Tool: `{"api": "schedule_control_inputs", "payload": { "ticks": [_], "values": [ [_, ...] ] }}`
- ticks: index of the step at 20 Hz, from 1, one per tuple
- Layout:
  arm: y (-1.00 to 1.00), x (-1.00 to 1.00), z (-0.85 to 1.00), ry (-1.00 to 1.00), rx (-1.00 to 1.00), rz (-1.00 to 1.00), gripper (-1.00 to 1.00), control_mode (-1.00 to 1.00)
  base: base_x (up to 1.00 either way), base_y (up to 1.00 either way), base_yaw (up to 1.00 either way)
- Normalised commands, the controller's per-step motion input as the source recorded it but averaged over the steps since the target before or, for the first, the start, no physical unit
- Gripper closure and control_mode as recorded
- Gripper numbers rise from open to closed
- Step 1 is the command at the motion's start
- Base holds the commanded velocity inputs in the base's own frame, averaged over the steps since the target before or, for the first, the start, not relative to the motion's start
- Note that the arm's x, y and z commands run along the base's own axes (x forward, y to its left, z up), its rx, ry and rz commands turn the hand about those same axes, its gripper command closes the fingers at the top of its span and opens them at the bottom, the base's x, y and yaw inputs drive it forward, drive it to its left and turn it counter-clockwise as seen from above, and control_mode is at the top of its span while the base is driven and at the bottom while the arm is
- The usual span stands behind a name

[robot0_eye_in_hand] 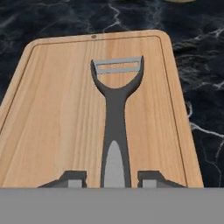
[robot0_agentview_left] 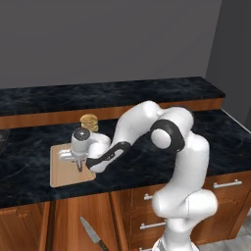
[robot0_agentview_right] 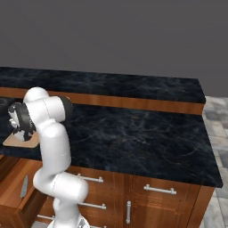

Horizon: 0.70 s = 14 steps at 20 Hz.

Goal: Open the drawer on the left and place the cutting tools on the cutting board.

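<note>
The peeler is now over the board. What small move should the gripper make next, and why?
Probably open a little wider and lift straight up. In the hand view the peeler lies along the cutting board, and the gripper fingertips stand apart from its handle on both sides, so it looks released. The knife is in the open drawer below, so that should come next.

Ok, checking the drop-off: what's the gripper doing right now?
Gripper: open, fingers apart either side of the peeler, which lies on the cutting board.

kitchen — dark marble counter [robot0_agentview_left: 147,166] | wood drawers [robot0_agentview_right: 156,191] | cutting board [robot0_eye_in_hand: 57,109]
</note>
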Motion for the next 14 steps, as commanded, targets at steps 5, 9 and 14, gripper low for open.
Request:
{"api": "schedule_control_inputs", "payload": {
  "ticks": [5,9,14],
  "values": [
    [0.01,-0.13,0.55,-0.19,0.0,0.0,-1.0,-1.0,0.0,0.0,0.0],
    [0.0,-0.23,0.95,-0.09,0.0,-0.05,-1.0,-1.0,0.0,0.0,0.0],
    [0.0,-0.11,0.22,-0.03,0.0,-0.02,-1.0,-1.0,0.0,0.0,0.0]
  ]
}}
